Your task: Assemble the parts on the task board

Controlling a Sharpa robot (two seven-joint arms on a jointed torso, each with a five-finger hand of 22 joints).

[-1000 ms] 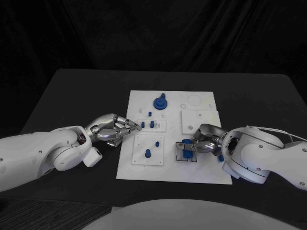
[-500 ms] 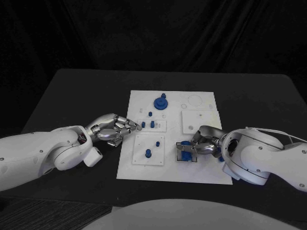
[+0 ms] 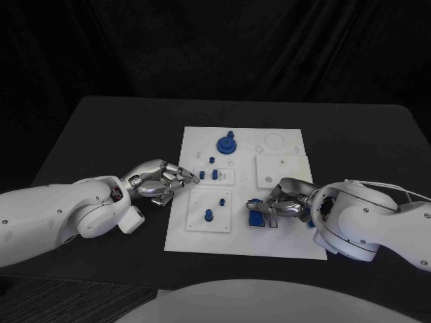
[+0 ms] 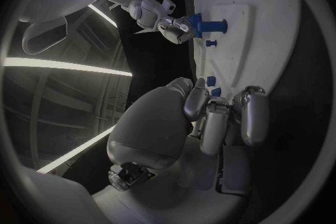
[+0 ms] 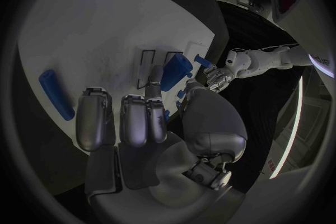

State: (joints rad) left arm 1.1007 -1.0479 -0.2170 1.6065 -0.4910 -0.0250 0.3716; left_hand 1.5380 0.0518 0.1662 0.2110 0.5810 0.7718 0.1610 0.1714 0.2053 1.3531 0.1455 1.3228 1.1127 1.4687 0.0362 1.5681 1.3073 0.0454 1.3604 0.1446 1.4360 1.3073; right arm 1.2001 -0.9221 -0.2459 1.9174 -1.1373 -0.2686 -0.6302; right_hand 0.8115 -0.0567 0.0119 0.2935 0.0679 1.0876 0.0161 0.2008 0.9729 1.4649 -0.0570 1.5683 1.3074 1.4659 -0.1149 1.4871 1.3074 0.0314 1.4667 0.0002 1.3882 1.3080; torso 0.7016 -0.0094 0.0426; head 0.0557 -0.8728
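Fingers [image 3: 277, 200] of our right hand [image 3: 285, 202] pinch a blue part [image 3: 258, 212] at the task board [image 3: 243, 243] near edge. Our left hand [image 3: 158, 181], curled on nothing, rests over the tabletop [image 3: 99, 128] just beside the board.

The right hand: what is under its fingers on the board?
Under the right hand a blue part stands in a dark-edged slot of the board. The fingers are closed on the part.
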